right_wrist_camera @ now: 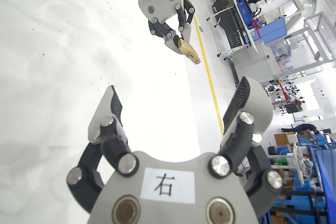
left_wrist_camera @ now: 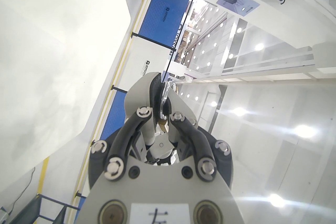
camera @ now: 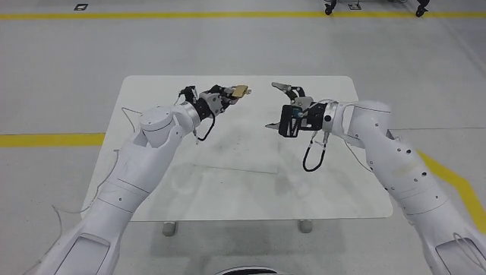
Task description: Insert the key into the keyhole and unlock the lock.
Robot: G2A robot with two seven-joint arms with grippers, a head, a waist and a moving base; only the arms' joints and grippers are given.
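A brass padlock (camera: 241,90) is held above the far middle of the white table (camera: 228,188), with my left gripper (camera: 230,94) shut on it. In the right wrist view the padlock (right_wrist_camera: 189,51) sticks out past the left gripper (right_wrist_camera: 178,39), its keyhole end facing the camera. In the left wrist view its silver shackle (left_wrist_camera: 164,99) is clamped between the pads of the left gripper (left_wrist_camera: 164,87). My right gripper (camera: 277,106) hovers a short way to the right of the padlock, facing it. The right gripper (right_wrist_camera: 178,101) is open, with nothing between its fingers.
The tabletop under both arms is bare white, with a few dark specks (right_wrist_camera: 43,53). Yellow floor lines (camera: 228,15) run beyond the table's far edge and to both sides. Desks and racks (right_wrist_camera: 244,25) stand well away in the room.
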